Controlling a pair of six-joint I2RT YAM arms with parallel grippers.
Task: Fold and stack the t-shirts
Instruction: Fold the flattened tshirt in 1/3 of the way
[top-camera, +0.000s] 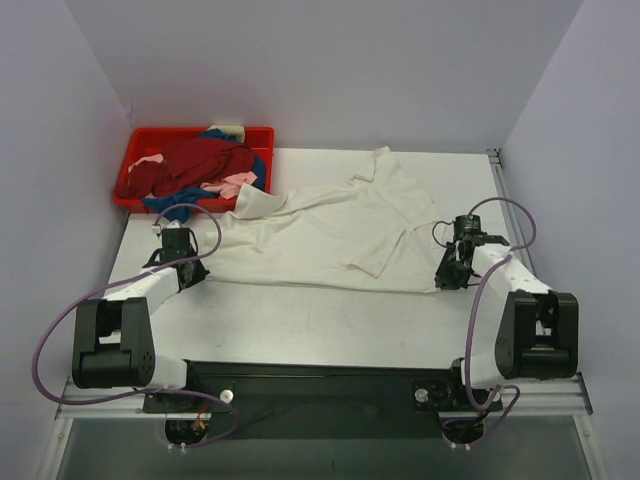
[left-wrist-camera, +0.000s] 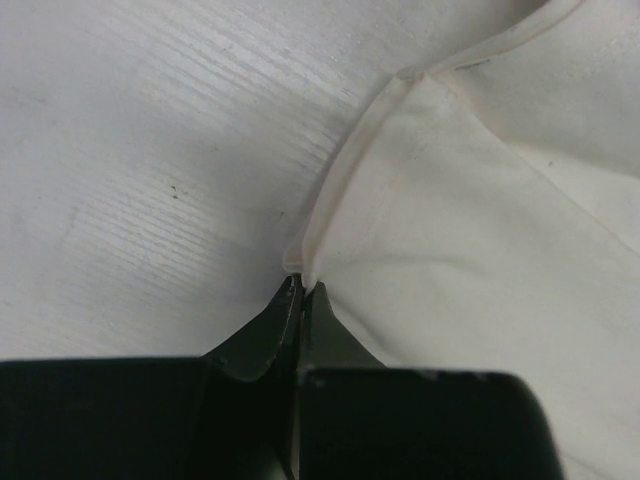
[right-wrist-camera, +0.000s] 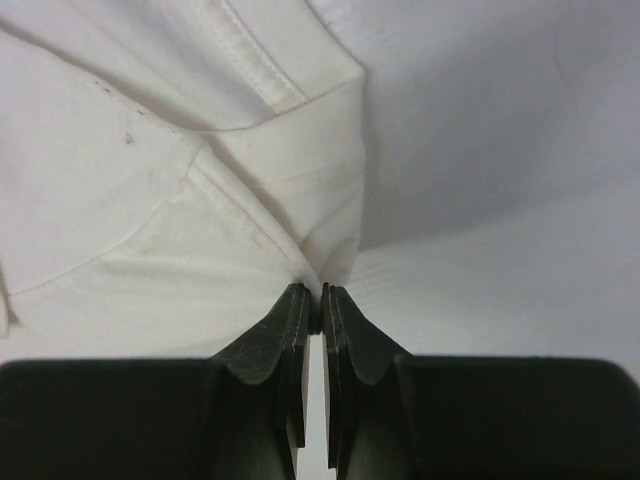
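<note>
Top external view: a cream-white t-shirt (top-camera: 330, 225) lay spread across the counter (top-camera: 300, 320). The left hand (left-wrist-camera: 302, 288) pinched its left edge; the right hand (right-wrist-camera: 320, 293) pinched its right edge. At far left, dark red, blue and pink t-shirts (top-camera: 200, 165) sat heaped in a red tray (top-camera: 262, 135).

You have a pale grey surface (top-camera: 300, 320) before you, finely streaked where the wrist views catch it up close. The cream-white t-shirt (top-camera: 330, 225) lies spread and creased across its far half, one end reaching the back edge. The red tray (top-camera: 170, 133) sits at the far left corner, and the shirt's left end lies against its near corner
</note>
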